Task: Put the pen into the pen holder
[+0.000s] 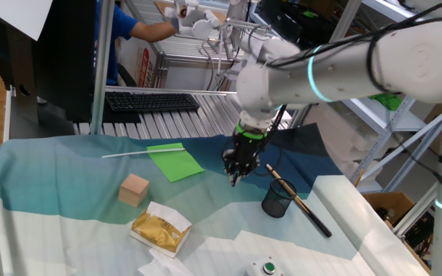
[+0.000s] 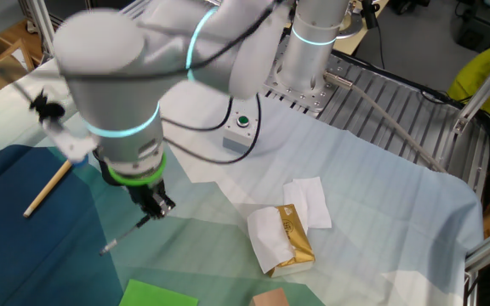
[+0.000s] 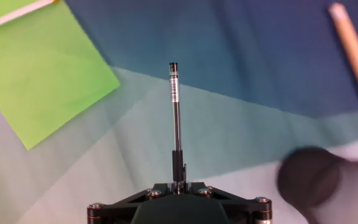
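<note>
Pen (image 3: pixel 175 106) clamped by one end in my jaws (image 1: pixel 237 170), off the counter (image 1: pixel 67 222), lying nearly level. Holder (image 1: pixel 277 199) stands just to the right. I should tip pen upright, centre over the rim, then lower before releasing.

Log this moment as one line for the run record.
stage: carrying | gripper: shut on pen, off the table | pen holder: upright, no pen in it yet | next: likely move over holder
</note>
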Controlling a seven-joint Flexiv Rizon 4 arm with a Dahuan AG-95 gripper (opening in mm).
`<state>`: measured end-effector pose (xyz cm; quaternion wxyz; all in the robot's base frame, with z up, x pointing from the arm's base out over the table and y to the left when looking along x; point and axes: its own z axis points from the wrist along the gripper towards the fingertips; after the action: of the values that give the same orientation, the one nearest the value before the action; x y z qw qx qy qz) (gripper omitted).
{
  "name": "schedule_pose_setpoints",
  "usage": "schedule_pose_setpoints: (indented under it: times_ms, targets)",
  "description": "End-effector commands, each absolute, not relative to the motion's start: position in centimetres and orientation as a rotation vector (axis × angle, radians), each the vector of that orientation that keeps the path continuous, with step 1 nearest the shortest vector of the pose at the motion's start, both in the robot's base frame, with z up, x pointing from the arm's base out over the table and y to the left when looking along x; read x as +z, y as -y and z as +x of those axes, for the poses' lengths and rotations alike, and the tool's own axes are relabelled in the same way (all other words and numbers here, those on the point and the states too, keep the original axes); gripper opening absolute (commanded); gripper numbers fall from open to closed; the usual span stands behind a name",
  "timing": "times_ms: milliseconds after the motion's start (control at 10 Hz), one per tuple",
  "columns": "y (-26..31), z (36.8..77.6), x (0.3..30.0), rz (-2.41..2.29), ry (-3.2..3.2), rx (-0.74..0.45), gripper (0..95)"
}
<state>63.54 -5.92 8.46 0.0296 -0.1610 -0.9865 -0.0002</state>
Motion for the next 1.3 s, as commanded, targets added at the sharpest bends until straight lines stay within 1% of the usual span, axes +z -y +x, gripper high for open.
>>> schedule_pose_setpoints:
  times_ms: [100,400,700,1300]
  targets:
    - [6.6,63.5,11.6,-0.623,3.004,0.008,0.0]
    - [6.3,62.6,13.4,-0.824,2.889,0.065,0.0]
    - [6.3,62.6,13.4,-0.95,2.779,0.095,0.0]
    - [6.1,62.9,13.3,-0.954,2.834,0.042,0.0]
